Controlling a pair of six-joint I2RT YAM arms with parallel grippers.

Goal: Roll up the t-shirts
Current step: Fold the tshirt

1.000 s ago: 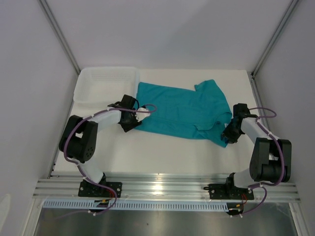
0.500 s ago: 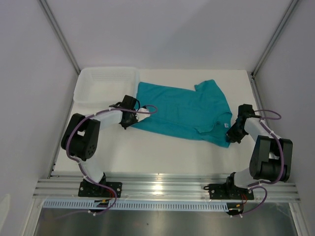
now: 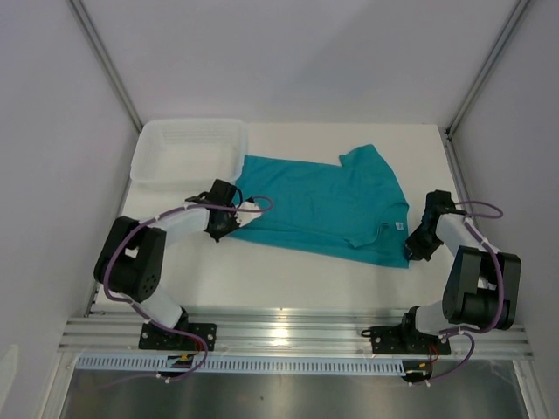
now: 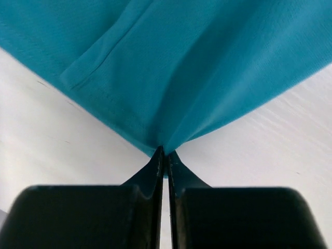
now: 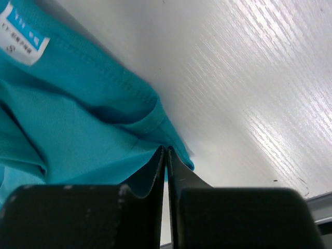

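**2 claws pinch the shirt at opposite ends**

The tray (image 3: pixel 188 144) lies beyond the left claw (image 4: pixel 163 154) and a little to its outer side. It plays no part yet, and its corner just meets the shirt's edge. The left claw is clenched on a bottom corner of the shirt (image 3: pixel 323 205). In its wrist view the teal cloth fans out from the fingertips in taut creases, which suggests the corner is being pulled outward to flatten the cloth.

Between the 2 claws the shirt lies spread on the table (image 3: pixel 288 279). 1 sleeve points away from the arms, and a few soft folds run across the body.

The right claw (image 5: pixel 165 154) is also clenched, with a fold of cloth at the neck end caught at its tips. The white label (image 5: pixel 23 31) sits just ahead of it and to its left.

Judged from this, the step is stretching and squaring the shirt before any roll begins. A grip at each end lets the arms draw out slack together. Rolling itself has not started, and uneven pulling could skew the cloth.
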